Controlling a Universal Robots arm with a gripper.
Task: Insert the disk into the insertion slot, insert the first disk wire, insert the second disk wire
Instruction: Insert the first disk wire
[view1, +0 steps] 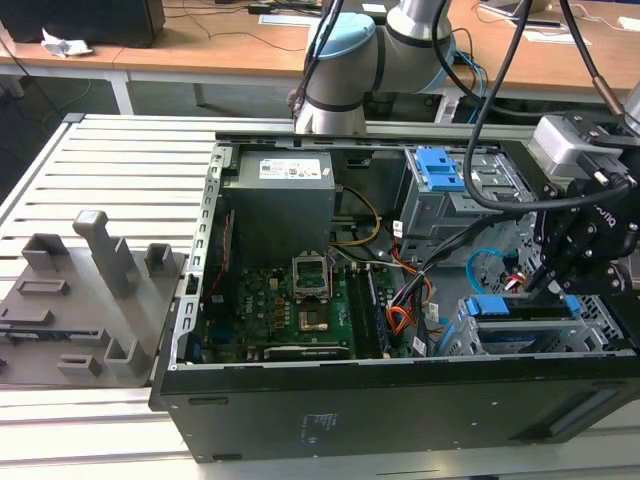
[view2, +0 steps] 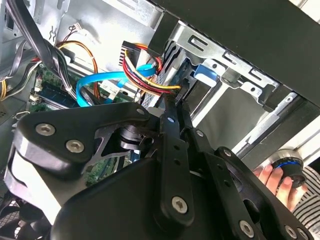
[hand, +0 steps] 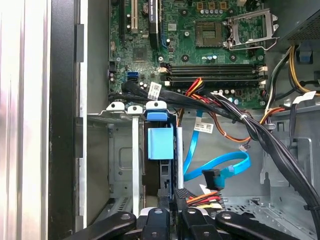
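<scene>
PC case (view1: 400, 410) lies open on its side on slatted table (view1: 110, 160). Arm reaches in at the exterior view's right.

Gripper (view2: 175, 100) is over the drive bay corner with its fingers nearly together, pinching the small black plug of first wire (hand: 205, 198). The red/orange/black strands run off the plug just beside the fingertips. Plug sits at the back edge of the disk; can't tell if it is seated.

Disk (hand: 160, 145) is already in slot (view1: 458, 338). It stands on edge between the cage walls, blue caddy tab showing.

Second wire (hand: 215, 162) is loose. It curls in a loop on the case floor just beside the slot, and its black plug end (hand: 210, 177) hangs free near the first wire strands, not in the disk.

Taller grey cage (view1: 440, 215) with blue latch is further back in the exterior view, apart from the gripper. Motherboard (view1: 290, 300) is at the exterior view's left of the bays, with a black cable bundle (hand: 260, 130) draped across between them.

In the second wrist view a person's hand (view2: 270, 180) holds a black knob (view2: 289, 167) outside the case, striped sleeve (view2: 307, 205) beside it
</scene>
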